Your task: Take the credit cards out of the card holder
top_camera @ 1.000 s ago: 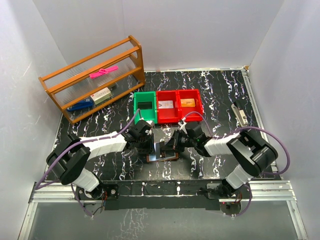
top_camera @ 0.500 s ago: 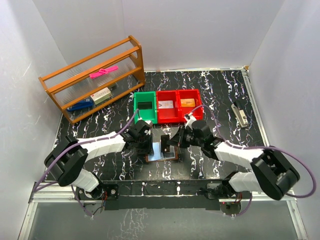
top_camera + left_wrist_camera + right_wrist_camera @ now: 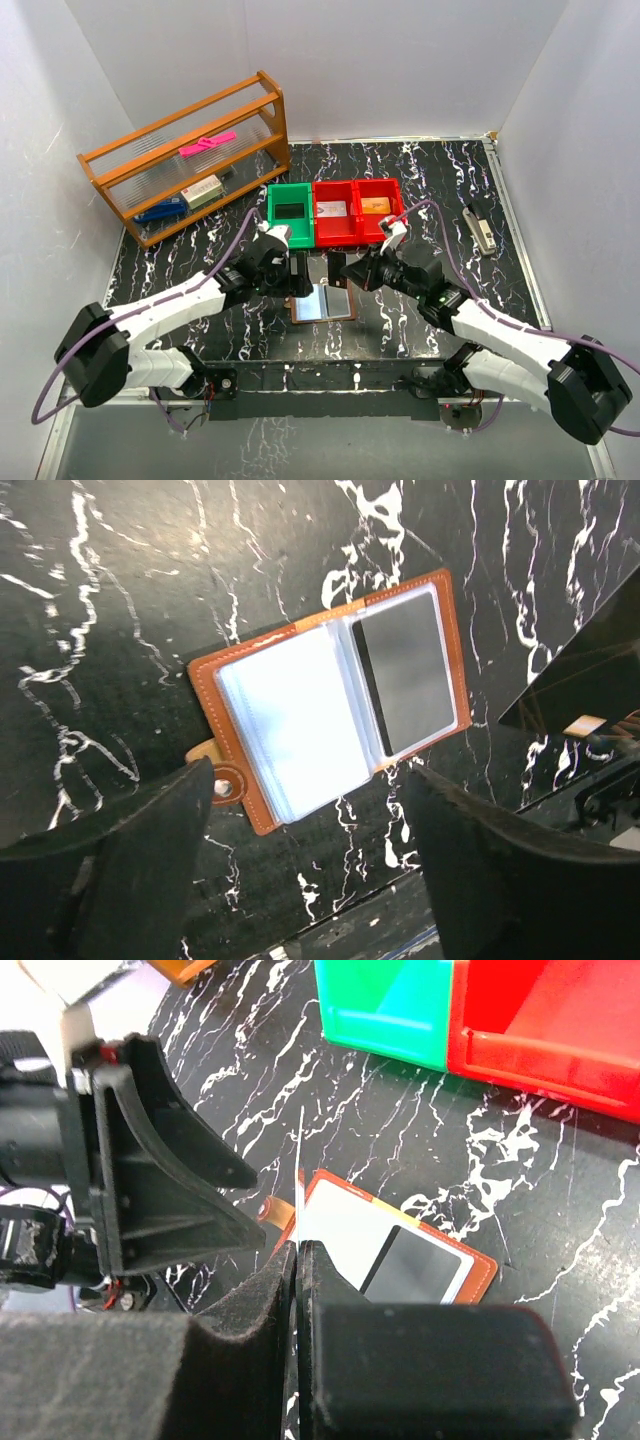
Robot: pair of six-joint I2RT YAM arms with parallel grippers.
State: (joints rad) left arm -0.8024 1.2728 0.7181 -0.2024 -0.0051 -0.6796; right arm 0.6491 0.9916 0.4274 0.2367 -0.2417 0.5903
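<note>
Right wrist: we log right pincer (image 3: 298,1260) clamped on edge-on credit card (image 3: 299,1185); left pincer (image 3: 305,776) wide open, empty, card holder (image 3: 290,720) at its 4 o'clock.

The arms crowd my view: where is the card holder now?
The card holder lies open at the top view's centre, nearer the arms than the green bin, between the left gripper and the right gripper, which pinches a credit card.

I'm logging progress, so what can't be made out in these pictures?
Card pinched by the right gripper: right wrist view shows only its edge, colour unknown.
Card holder, left pocket: glare in left wrist view hides whether it holds a card.
Red bins: contents too small, top view.
</note>
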